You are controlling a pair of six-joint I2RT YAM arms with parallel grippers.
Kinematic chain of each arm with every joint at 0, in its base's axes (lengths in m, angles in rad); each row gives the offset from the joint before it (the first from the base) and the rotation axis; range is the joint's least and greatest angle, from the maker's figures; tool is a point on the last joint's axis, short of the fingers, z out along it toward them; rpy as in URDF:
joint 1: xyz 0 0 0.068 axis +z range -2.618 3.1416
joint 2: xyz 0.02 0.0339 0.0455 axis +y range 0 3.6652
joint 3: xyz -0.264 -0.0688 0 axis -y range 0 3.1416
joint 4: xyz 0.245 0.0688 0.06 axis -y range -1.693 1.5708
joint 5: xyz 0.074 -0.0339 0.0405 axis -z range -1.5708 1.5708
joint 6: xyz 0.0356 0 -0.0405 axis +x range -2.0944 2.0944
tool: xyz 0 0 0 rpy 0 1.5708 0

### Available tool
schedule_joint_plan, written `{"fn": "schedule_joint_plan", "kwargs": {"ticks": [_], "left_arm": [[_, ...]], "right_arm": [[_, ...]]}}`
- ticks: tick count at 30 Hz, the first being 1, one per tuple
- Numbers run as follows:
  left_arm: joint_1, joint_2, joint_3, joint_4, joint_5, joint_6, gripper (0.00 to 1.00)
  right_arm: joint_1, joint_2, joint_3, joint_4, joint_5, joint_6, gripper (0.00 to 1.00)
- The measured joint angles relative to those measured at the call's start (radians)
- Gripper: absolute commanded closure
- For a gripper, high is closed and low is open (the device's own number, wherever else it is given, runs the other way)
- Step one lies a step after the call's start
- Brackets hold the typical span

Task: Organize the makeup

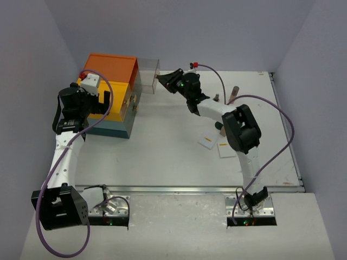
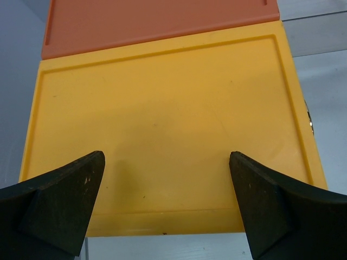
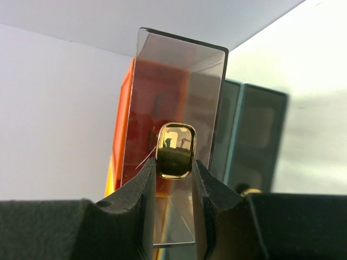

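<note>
My right gripper (image 1: 160, 82) (image 3: 174, 165) is shut on the gold knob (image 3: 175, 149) of a smoky clear drawer (image 1: 147, 75) (image 3: 179, 92), which is pulled out of the orange tier of the drawer box (image 1: 111, 65). My left gripper (image 1: 101, 99) (image 2: 167, 157) is open and empty, hovering over the box's yellow tier (image 2: 162, 108). Two flat white square packets (image 1: 208, 142) (image 1: 226, 150) lie on the table by the right arm. A tan bottle (image 1: 234, 93) stands at the back right. Other makeup is partly hidden by the right arm.
The drawer box's teal bottom tier (image 1: 111, 130) sits on the table at the left; its teal front (image 3: 260, 135) and a second gold knob (image 3: 249, 190) show in the right wrist view. The right arm (image 1: 238, 130) reaches across the middle of the table. Walls close in left, back and right.
</note>
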Motion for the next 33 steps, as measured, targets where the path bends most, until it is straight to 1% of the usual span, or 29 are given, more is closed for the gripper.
{"fn": "schedule_joint_plan", "kwargs": {"ticks": [1,3,4,5,6,9,10,13,16,19,22,25,27,31,32,33], "left_arm": [[0.000,0.000,0.001,-0.001,-0.001,-0.001,0.00],[0.000,0.000,0.002,-0.005,-0.004,-0.003,0.00],[0.000,0.000,0.002,-0.005,-0.006,-0.003,0.00],[0.000,0.000,0.002,-0.005,-0.007,-0.003,0.00],[0.000,0.000,0.002,-0.006,-0.008,-0.003,0.00],[0.000,0.000,0.004,-0.009,-0.010,-0.004,0.00],[0.000,0.000,0.004,-0.009,-0.009,-0.004,0.00],[0.000,-0.002,0.004,-0.012,-0.010,-0.004,0.00],[0.000,-0.006,0.005,-0.019,-0.012,-0.003,0.00],[0.000,-0.013,0.005,-0.030,-0.017,-0.003,0.00],[0.000,-0.018,0.005,-0.039,-0.015,-0.003,0.00],[0.000,-0.019,0.005,-0.042,-0.010,-0.004,0.00],[0.000,-0.020,0.006,-0.043,-0.006,-0.004,0.00],[0.000,-0.018,0.007,-0.046,0.003,-0.009,0.00],[0.000,-0.018,0.007,-0.046,0.007,-0.011,0.00],[0.000,-0.018,0.007,-0.048,0.014,-0.012,0.00]], "right_arm": [[-0.011,-0.036,-0.046,0.000,-0.007,-0.013,1.00],[-0.034,-0.098,-0.123,-0.002,-0.023,-0.039,0.90],[-0.046,-0.121,-0.147,-0.002,-0.036,-0.051,0.83],[-0.054,-0.134,-0.160,-0.002,-0.047,-0.061,0.71],[-0.060,-0.142,-0.165,-0.008,-0.058,-0.072,0.61],[-0.069,-0.157,-0.167,-0.049,-0.086,-0.113,0.40],[-0.070,-0.163,-0.169,-0.062,-0.094,-0.126,0.35],[-0.076,-0.185,-0.180,-0.090,-0.120,-0.164,0.30],[-0.085,-0.222,-0.197,-0.138,-0.146,-0.218,0.29],[-0.099,-0.289,-0.203,-0.250,-0.157,-0.318,0.29],[-0.108,-0.392,-0.205,-0.400,-0.149,-0.474,0.28],[-0.110,-0.517,-0.207,-0.554,-0.086,-0.622,0.28],[-0.117,-0.597,-0.207,-0.648,-0.039,-0.715,0.31],[-0.160,-0.712,-0.231,-0.818,0.021,-0.830,0.33],[-0.175,-0.735,-0.247,-0.851,0.033,-0.849,0.33],[-0.188,-0.753,-0.267,-0.878,0.036,-0.863,0.30]]}}
